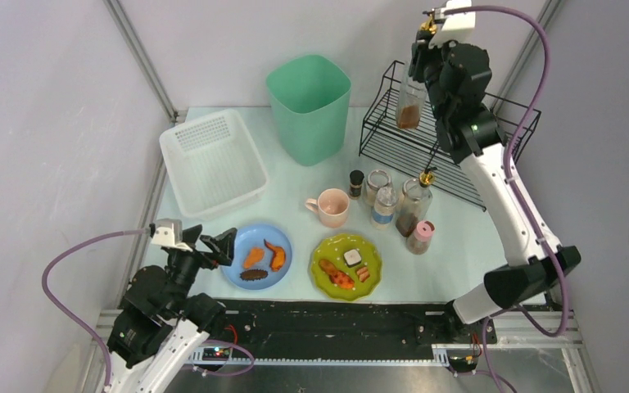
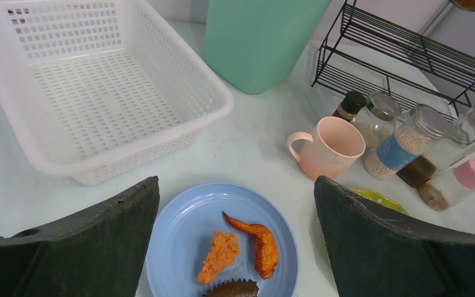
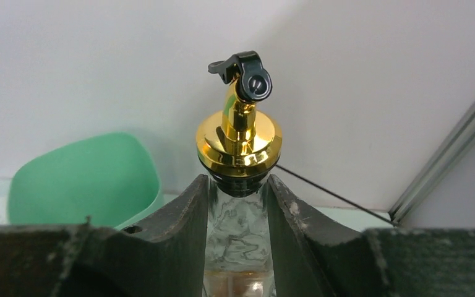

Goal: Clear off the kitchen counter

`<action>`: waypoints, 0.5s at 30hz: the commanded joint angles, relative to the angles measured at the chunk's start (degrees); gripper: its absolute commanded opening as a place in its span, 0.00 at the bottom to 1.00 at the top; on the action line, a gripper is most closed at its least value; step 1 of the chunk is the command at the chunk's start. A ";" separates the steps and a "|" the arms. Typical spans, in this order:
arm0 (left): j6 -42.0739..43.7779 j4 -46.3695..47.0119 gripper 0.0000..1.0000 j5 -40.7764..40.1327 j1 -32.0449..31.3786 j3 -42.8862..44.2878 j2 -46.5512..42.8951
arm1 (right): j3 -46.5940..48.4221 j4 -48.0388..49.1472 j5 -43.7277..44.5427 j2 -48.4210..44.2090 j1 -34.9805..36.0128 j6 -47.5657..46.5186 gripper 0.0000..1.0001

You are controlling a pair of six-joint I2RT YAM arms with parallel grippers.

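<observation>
Above the wire rack (image 1: 401, 151), a gold-spouted bottle (image 3: 238, 142) is pinched by the right hand (image 3: 238, 192) (the left hand (image 2: 236, 204) is held spread beside a blue plate (image 2: 179, 229)).

walls (image 1: 33, 98): plain pale grey | corner struts (image 1: 145, 61): bare metal | light: even

In the left wrist view a dark finger (image 2: 402, 247) hides most of the round yellow-green plate (image 2: 374, 198), and the right wrist view's bottom edge cuts off the gold-spouted clear glass bottle (image 3: 238, 229).
</observation>
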 commanded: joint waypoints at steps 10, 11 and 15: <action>-0.42 0.57 0.98 -1.95 -0.21 -0.66 -3.21 | 12.15 18.43 -0.54 9.70 -9.19 4.24 0.00; -0.46 0.59 0.98 -2.06 -0.21 -0.63 -3.25 | 12.74 18.74 -0.14 10.84 -9.58 4.37 0.00; -0.56 0.61 0.98 -2.29 -0.22 -0.60 -3.70 | 14.67 21.27 1.11 14.47 -9.84 4.40 0.00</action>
